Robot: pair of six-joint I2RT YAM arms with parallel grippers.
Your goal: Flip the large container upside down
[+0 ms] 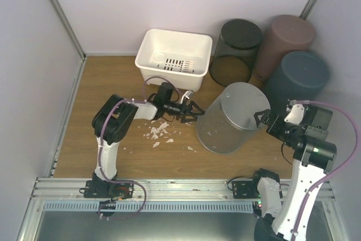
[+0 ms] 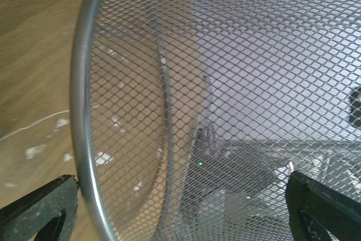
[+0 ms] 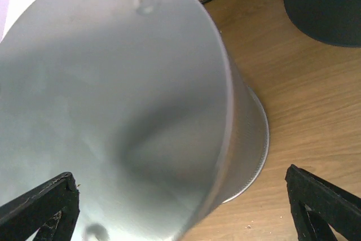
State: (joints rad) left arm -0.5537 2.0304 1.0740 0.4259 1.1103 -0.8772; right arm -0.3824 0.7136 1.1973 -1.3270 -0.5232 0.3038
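Note:
The large container is a silver mesh bin (image 1: 231, 118) in the middle of the table. Its solid base faces up and it leans toward the right arm; its rim is down on the wood. My left gripper (image 1: 194, 111) is open at the bin's left side, and the mesh wall (image 2: 237, 83) and rim fill the space in front of the open jaws (image 2: 180, 201). My right gripper (image 1: 264, 119) is open at the bin's right side, facing the shiny base (image 3: 113, 100), jaws spread wide (image 3: 180, 201). Neither gripper holds anything.
A white tub (image 1: 174, 57) stands at the back. A dark mesh bin (image 1: 237, 49), a brown bin (image 1: 287, 40) and a dark grey bin (image 1: 299, 77) stand at the back right. White paper scraps (image 1: 161, 132) lie left of the silver bin.

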